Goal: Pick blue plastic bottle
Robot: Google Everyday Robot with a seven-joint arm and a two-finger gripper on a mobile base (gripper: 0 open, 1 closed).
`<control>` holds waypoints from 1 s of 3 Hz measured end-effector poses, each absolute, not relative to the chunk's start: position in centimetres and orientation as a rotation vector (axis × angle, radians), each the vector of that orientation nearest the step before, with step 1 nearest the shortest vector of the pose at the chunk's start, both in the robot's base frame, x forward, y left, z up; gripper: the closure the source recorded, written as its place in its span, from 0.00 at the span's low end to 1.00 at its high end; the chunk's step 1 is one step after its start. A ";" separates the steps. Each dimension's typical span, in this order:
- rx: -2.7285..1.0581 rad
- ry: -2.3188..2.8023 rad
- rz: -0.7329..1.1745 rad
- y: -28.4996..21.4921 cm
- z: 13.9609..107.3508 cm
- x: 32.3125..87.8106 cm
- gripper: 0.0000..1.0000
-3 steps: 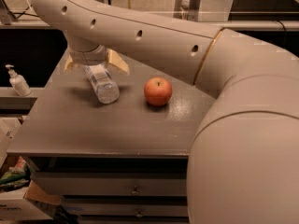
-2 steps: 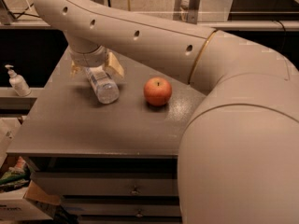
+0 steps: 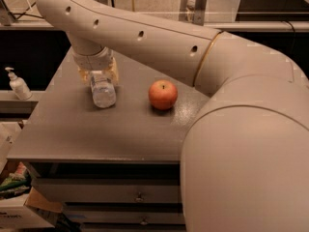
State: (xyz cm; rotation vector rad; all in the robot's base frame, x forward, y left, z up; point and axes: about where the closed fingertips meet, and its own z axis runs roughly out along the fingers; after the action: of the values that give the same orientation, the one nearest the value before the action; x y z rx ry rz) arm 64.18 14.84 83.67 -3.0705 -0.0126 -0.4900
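Observation:
The blue plastic bottle is clear with a pale label and lies on its side on the grey table, left of centre, one end pointing toward the camera. My gripper reaches down from the big cream arm and sits over the bottle's far end, hiding it. The bottle rests on the table top. A red apple stands to the right of the bottle, apart from it.
A small white pump dispenser stands on a lower shelf at the left. My arm's bulky elbow fills the right side and covers the table's right part. Drawers sit under the table front; boxes lie at the lower left.
My gripper has drawn in closer around the far end of the bottle. The bottle's near end has swung a little left; the apple has stayed in place.

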 end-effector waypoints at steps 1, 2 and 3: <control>-3.064 0.000 -0.501 14.6 84.3 64.0 0.88; -3.006 0.029 -0.495 15.2 85.9 63.7 1.00; -2.911 0.066 -0.471 16.5 88.3 63.1 1.00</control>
State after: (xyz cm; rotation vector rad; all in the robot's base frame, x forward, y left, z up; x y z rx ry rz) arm 63.07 16.50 88.26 -2.9111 0.0662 -0.4709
